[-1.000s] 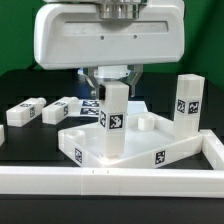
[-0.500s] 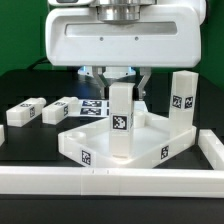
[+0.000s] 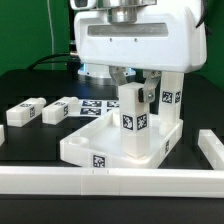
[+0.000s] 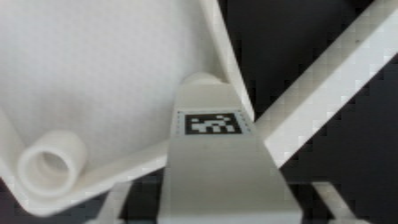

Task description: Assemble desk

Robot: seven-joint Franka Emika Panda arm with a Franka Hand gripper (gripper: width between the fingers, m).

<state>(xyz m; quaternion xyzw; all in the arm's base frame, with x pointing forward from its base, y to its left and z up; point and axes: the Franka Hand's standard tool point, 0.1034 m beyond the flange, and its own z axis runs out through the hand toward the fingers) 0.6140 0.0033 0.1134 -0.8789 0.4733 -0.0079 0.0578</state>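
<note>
My gripper (image 3: 130,86) is shut on a white square leg (image 3: 132,122) and holds it upright, its lower end in the white tray-like tabletop (image 3: 88,142) near the front right corner. I cannot tell whether it is seated in a socket. In the wrist view the held leg (image 4: 221,165) runs away from my gripper (image 4: 217,208) with a tag near its far end. The tabletop (image 4: 107,70) with a round socket (image 4: 52,166) lies beside it. A second leg (image 3: 170,96) stands upright at the tabletop's far right corner.
Two loose legs (image 3: 24,113) (image 3: 60,110) lie on the black table at the exterior view's left. The marker board (image 3: 94,105) lies behind the tabletop. The long white border rail (image 3: 60,179) runs along the front and up the right side (image 3: 212,148).
My arm has moved toward the exterior view's right with the leg in it. The tabletop has turned, and the standing leg has moved with it.
</note>
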